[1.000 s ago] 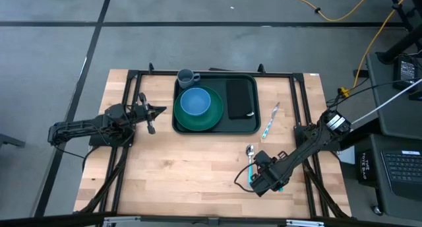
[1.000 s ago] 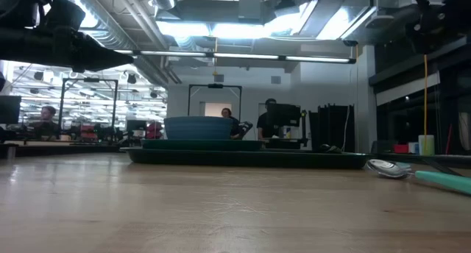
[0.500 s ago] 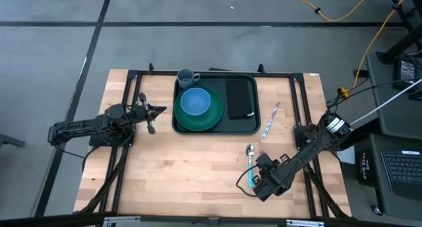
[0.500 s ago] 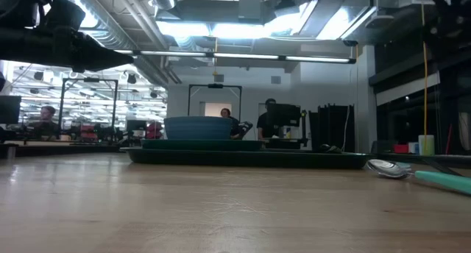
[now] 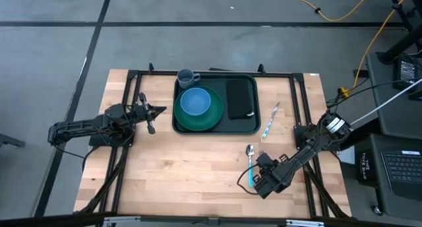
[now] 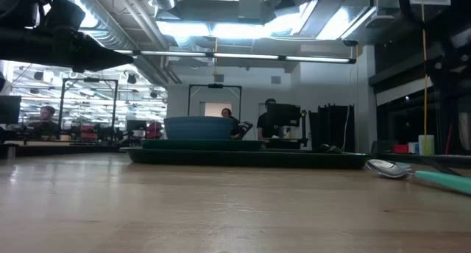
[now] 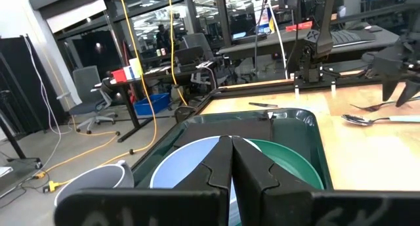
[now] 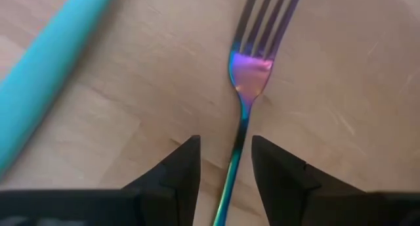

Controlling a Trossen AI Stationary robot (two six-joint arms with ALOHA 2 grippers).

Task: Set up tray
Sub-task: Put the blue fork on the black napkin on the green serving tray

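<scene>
Tray (image 5: 215, 129) sits top center; right claw (image 8: 225, 161) open astride the fork (image 8: 251, 71) lower right, left claw (image 7: 232, 161) closed.

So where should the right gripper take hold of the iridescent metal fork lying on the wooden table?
On the thin handle just behind the neck, from straight above. The iridescent metal fork lies flat on the wooden table, and the open right gripper already straddles its narrow handle.
</scene>
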